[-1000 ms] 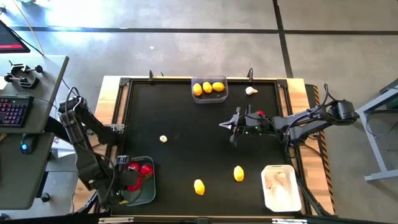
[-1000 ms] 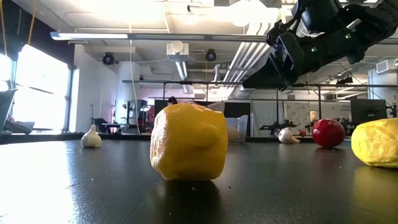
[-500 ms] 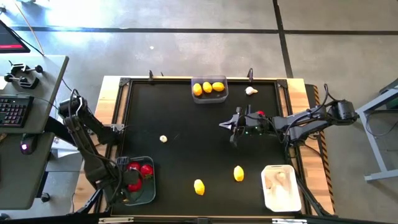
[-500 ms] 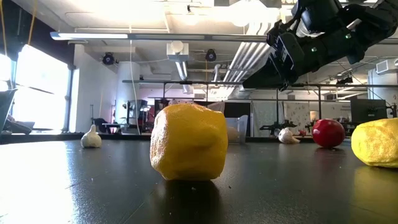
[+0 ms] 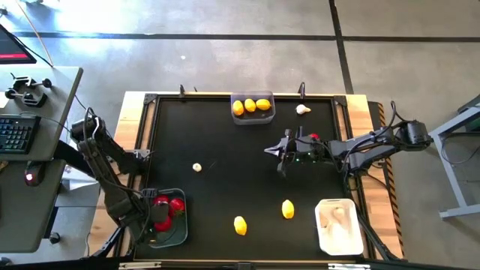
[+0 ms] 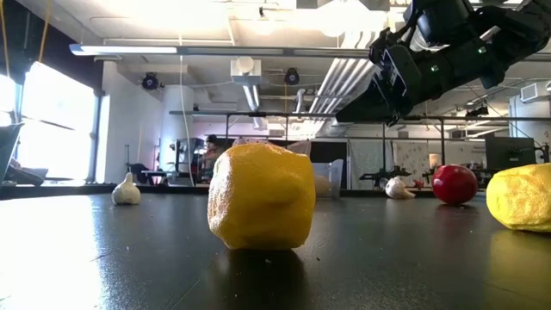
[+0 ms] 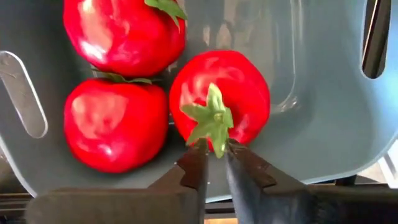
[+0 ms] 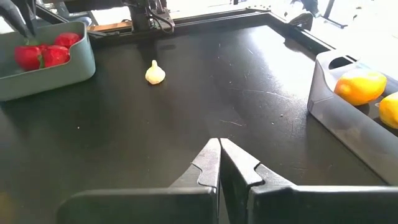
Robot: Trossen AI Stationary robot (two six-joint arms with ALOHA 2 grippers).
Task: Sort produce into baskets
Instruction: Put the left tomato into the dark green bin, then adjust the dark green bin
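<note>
The whole table (image 5: pixel 225 150) is seen from straight overhead, both arms included. A table-height view faces the room, closest to a lemon (image 6: pixel 261 196). The grey basket (image 7: pixel 323 118) of red fruits is seen close up from the left wrist; the same basket (image 8: pixel 46 68) appears far off in the right-wrist view.

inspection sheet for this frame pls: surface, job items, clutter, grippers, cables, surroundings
Surface: black table, bare between items.
Job's things: three tomatoes in left grey basket; three lemons in far basket; white basket; loose: two lemons, garlic, one tomato.
Clutter: nothing seen.
Grippers: left gripper over the left basket, jaws slightly apart at a tomato's stem; right gripper mid-table, shut, empty.
Cables: along right arm.
Surroundings: desk with keyboard; person far back.
</note>
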